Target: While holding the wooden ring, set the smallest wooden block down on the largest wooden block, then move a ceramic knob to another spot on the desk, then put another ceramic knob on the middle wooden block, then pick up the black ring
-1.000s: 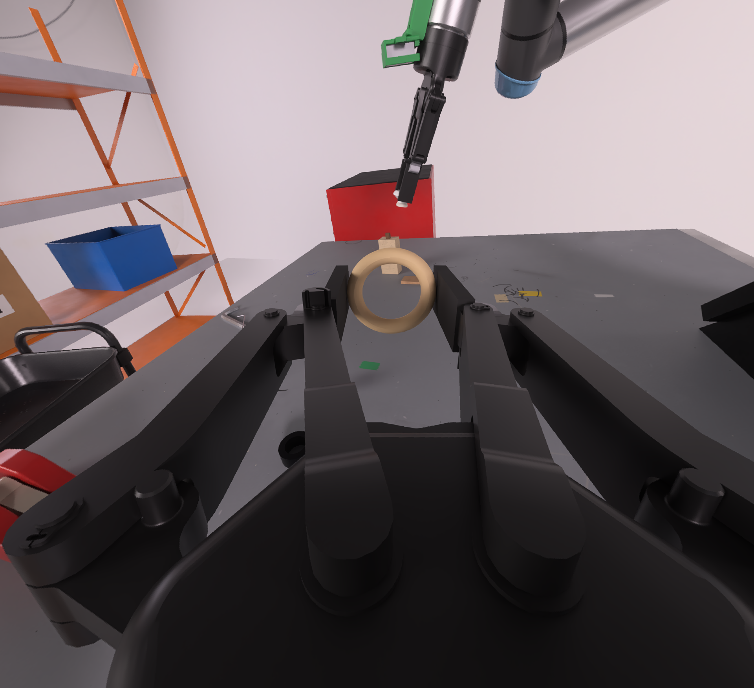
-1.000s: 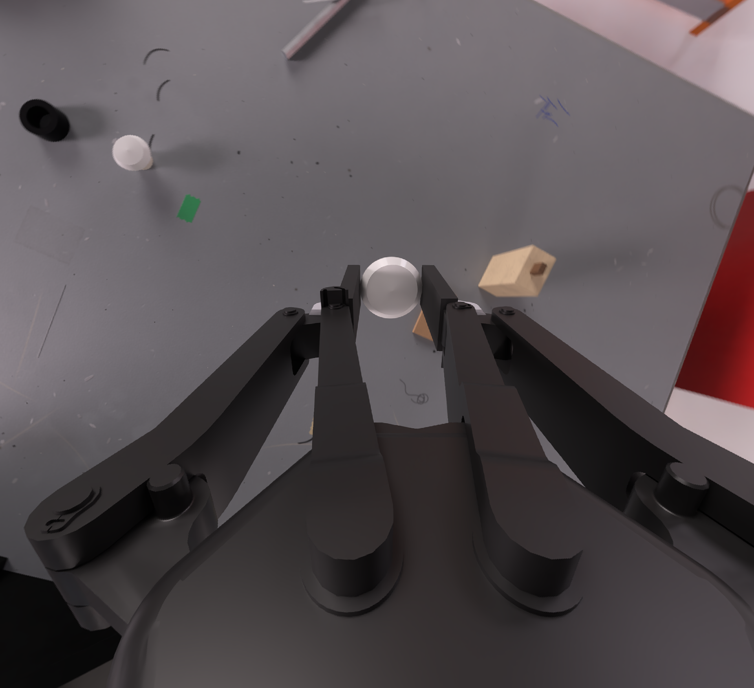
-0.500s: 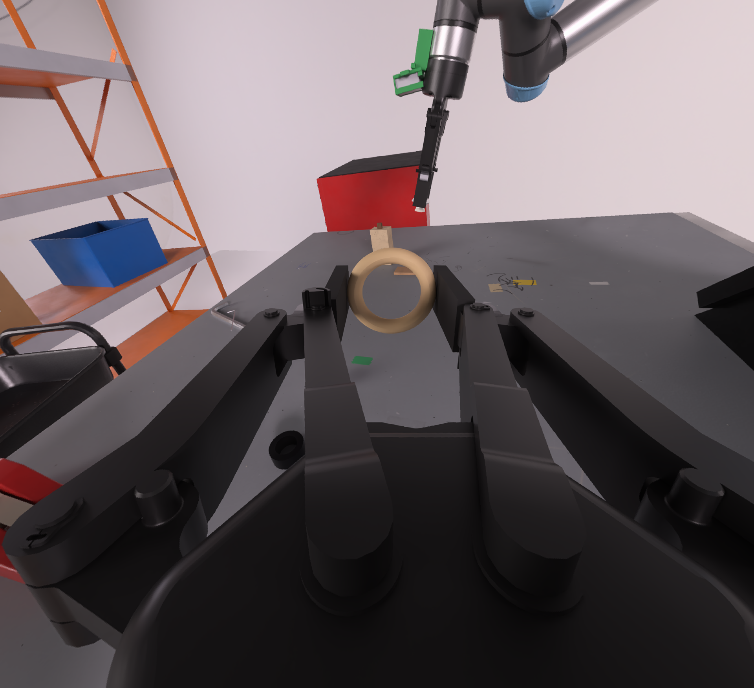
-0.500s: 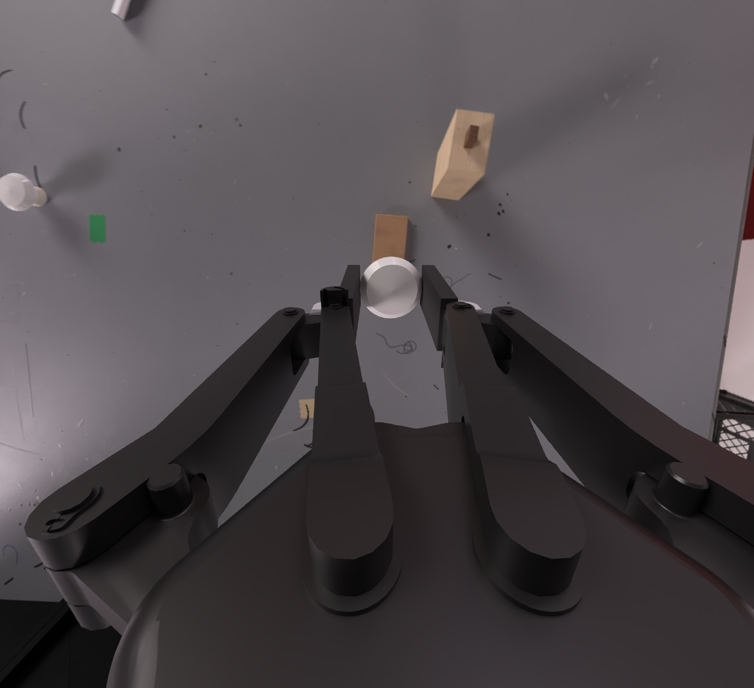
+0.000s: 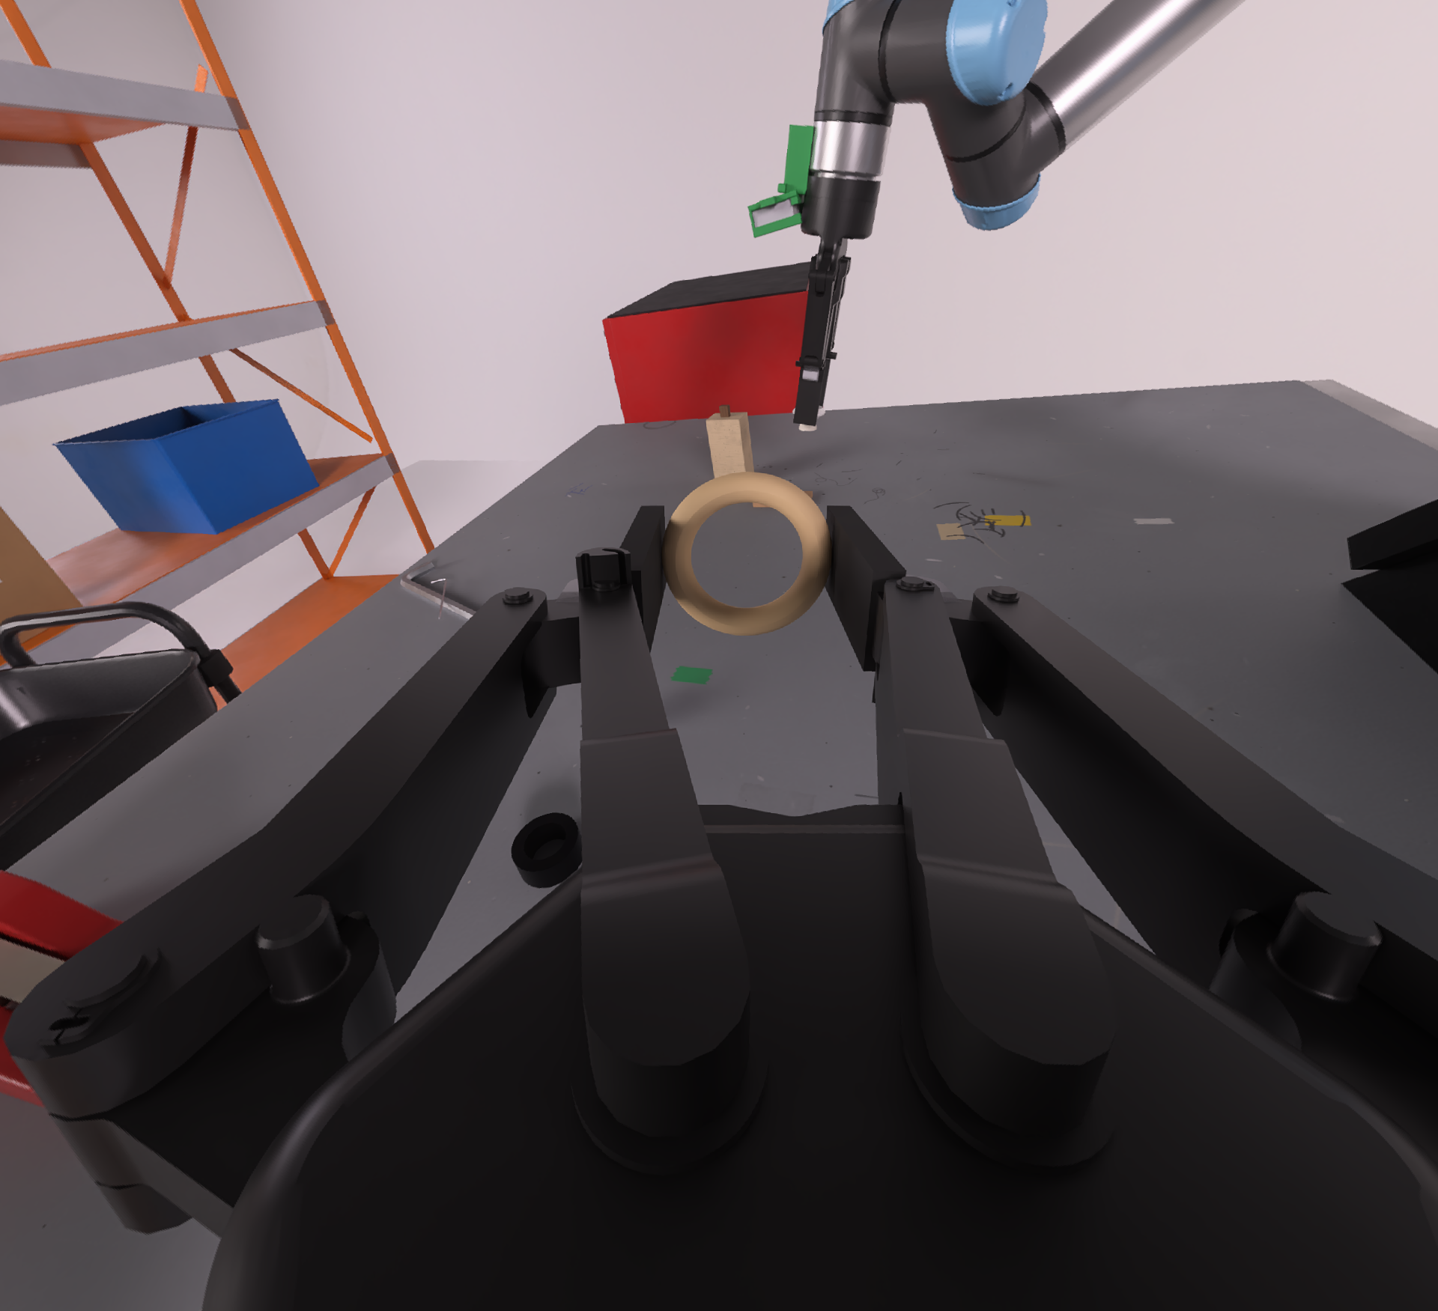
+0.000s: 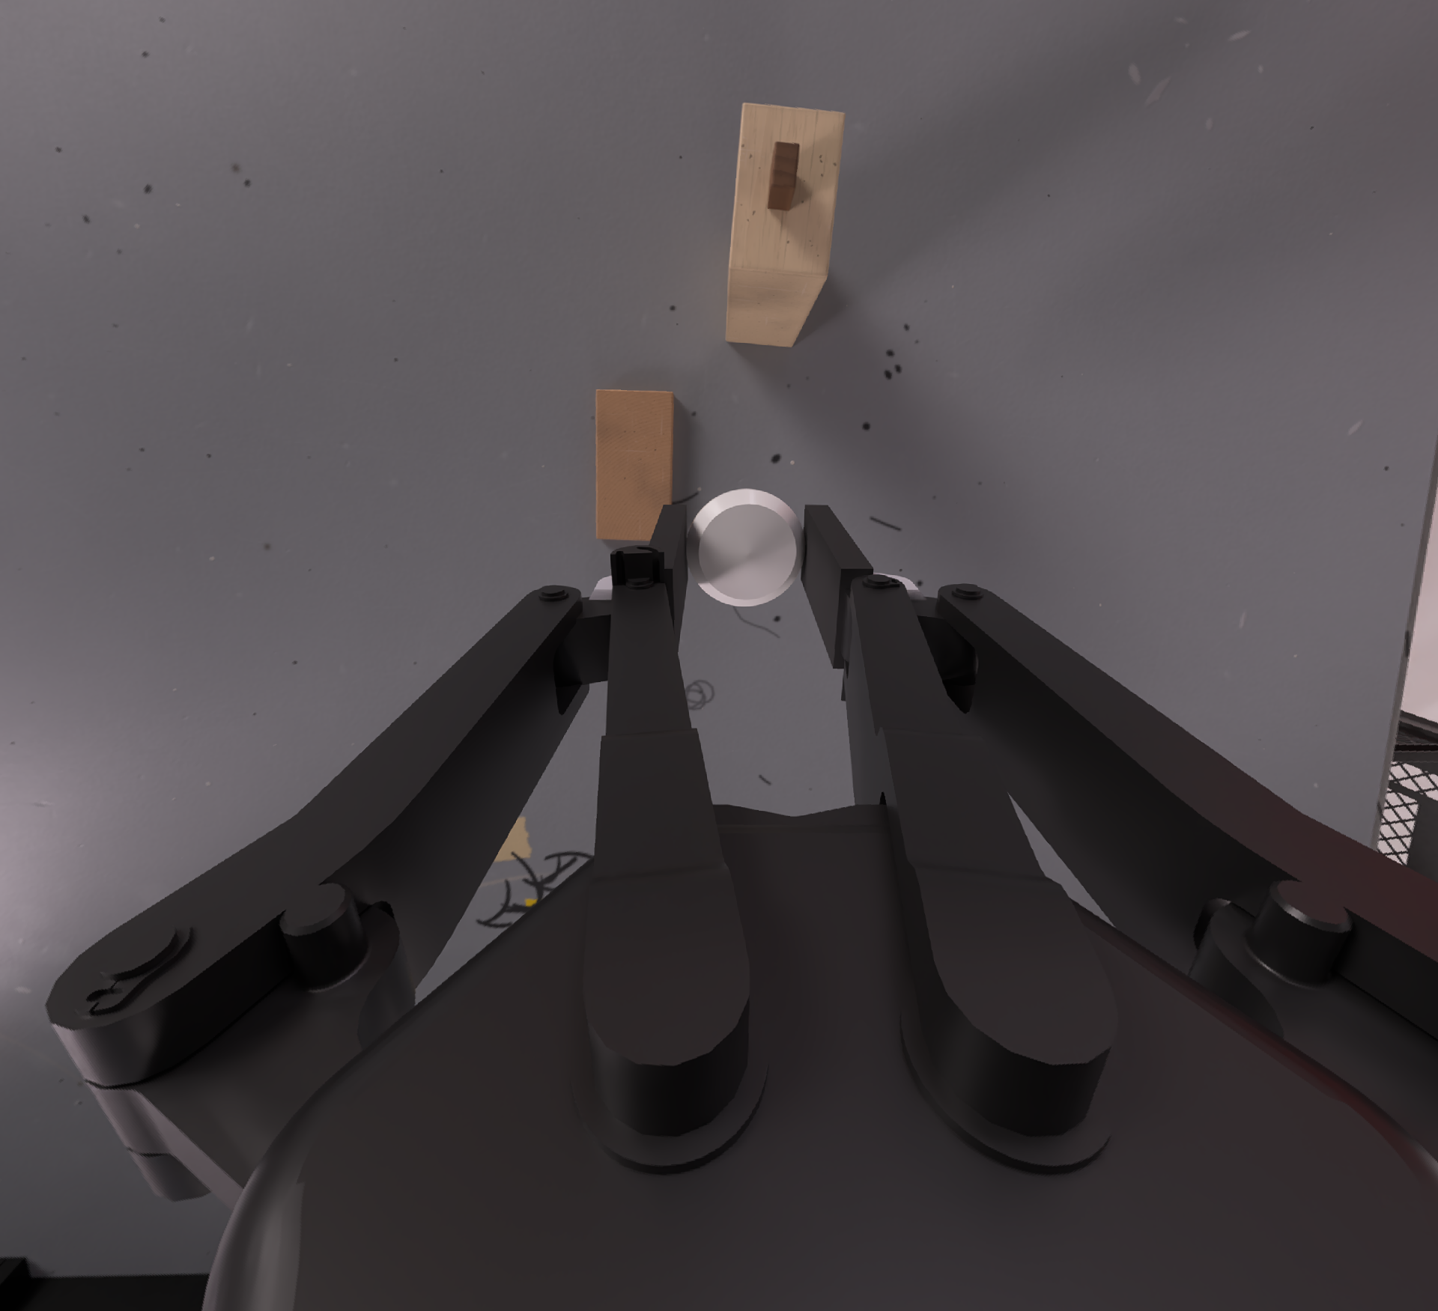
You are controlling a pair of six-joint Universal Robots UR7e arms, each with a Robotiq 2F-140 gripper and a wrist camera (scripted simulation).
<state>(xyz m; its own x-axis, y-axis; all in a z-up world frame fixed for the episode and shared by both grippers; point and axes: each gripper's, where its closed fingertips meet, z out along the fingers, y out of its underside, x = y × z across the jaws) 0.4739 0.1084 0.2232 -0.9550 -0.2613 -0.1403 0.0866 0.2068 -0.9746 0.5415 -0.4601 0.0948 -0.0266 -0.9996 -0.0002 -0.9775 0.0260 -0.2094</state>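
The right gripper (image 6: 745, 549) pointed almost straight down, its fingers clamped on a smooth, round white ceramic knob (image 6: 745, 547) held above the grey desk (image 6: 311, 262). Just beyond lay a flat tan middle block (image 6: 633, 462), then the pale largest block (image 6: 786, 220) carrying the small dark block (image 6: 782, 175). The left gripper (image 5: 745, 552) reached level, gripping the wooden ring (image 5: 745, 552); a black ring (image 5: 546, 847) lay beneath it.

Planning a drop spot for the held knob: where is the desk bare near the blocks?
Bare desk lies left of the middle wooden block and the largest wooden block. Crowded: ceramic knob, in the right end effector, hangs just right of the middle block.
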